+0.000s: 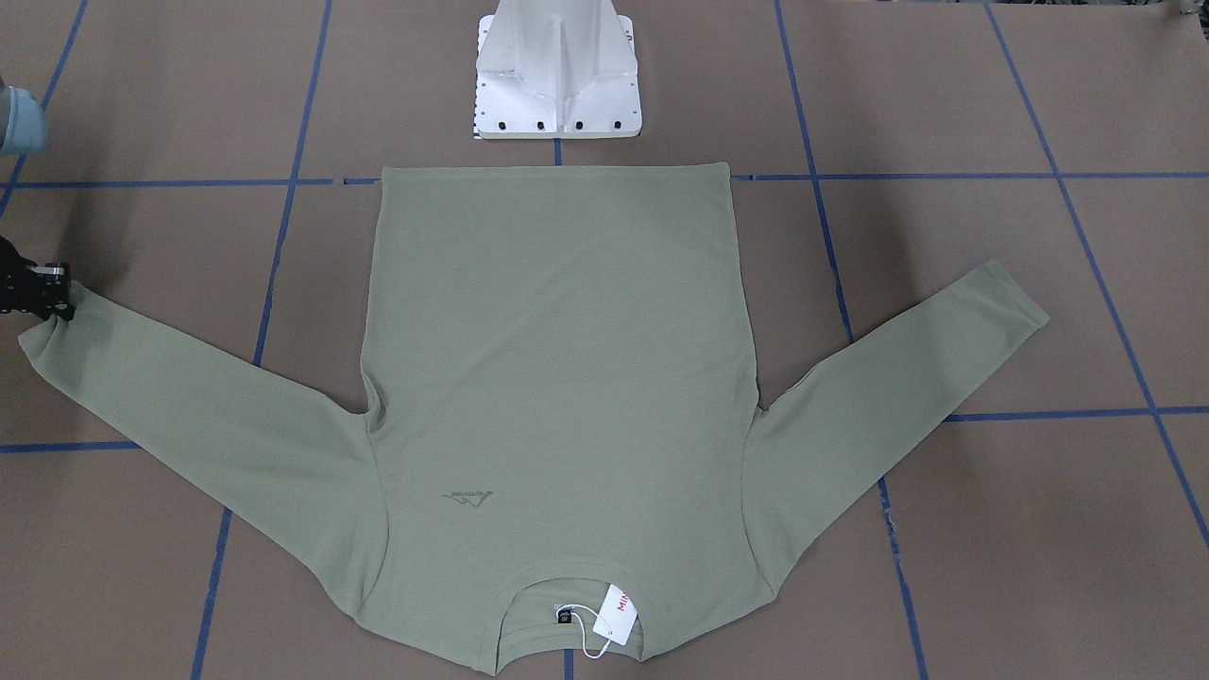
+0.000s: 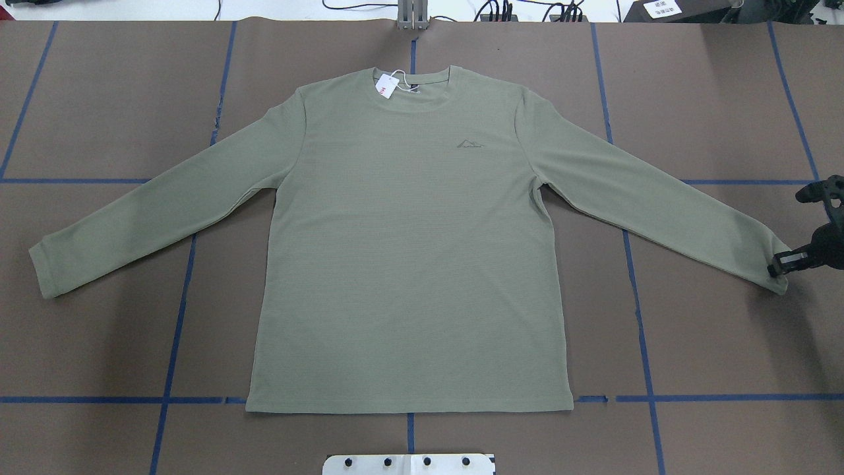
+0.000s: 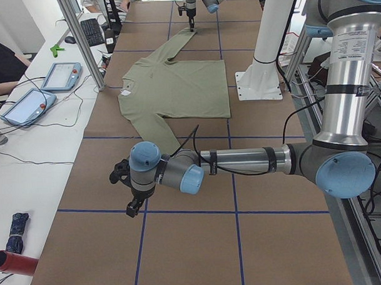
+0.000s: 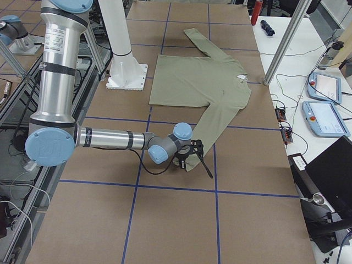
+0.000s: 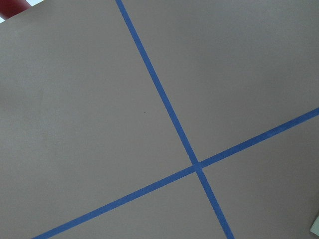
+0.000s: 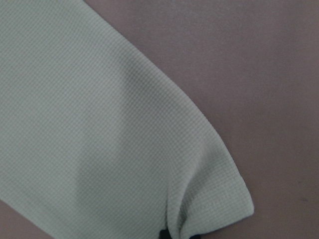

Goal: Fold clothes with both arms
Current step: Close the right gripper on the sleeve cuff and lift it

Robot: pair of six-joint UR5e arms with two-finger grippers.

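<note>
The sage-green long-sleeved shirt lies flat and face up, both sleeves spread out, its collar and white hang tag on the far side from the robot base. My right gripper is at the end of the right-hand sleeve, shut on the cuff; the fabric puckers around a dark fingertip. In the front-facing view that cuff lies on the table. My left gripper hovers over bare table beyond the other cuff. It shows only in the left side view, so I cannot tell whether it is open or shut.
The white base pedestal stands just behind the shirt's hem. Blue tape lines grid the brown table. A side desk holds tablets, a red cylinder and cables; a metal post stands at the table edge.
</note>
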